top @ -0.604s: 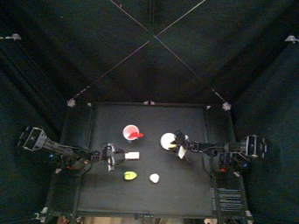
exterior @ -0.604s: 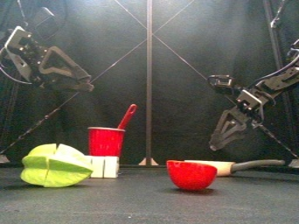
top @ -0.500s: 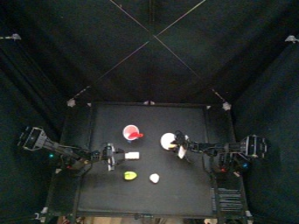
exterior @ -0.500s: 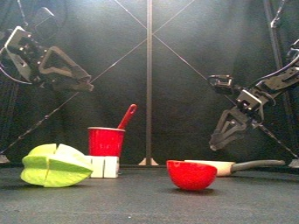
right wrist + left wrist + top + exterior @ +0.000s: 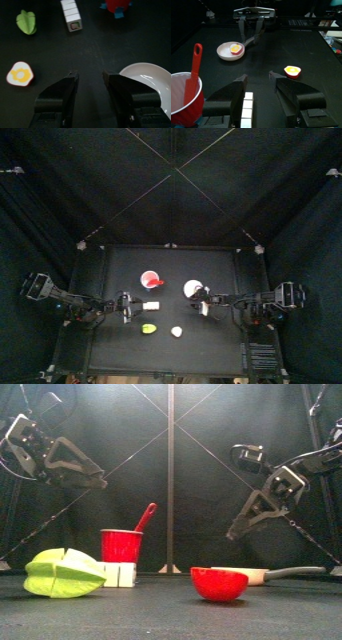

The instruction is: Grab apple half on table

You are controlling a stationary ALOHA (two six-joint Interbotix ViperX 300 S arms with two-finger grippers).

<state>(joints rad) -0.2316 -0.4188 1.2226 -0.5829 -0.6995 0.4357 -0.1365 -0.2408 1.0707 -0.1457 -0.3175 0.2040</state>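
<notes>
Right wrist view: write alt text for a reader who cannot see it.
The right pincer hangs open above the black table, with the apple half lying cut face up to one side. A white bowl, a green piece and a white block are also in view.

A: What is sitting toward the near edge?
B: The apple half (image 5: 219,583). It is resting red skin down, its pale cut face with a yellow centre facing up, lying slightly right of centre on the black table (image 5: 120,263).
</notes>
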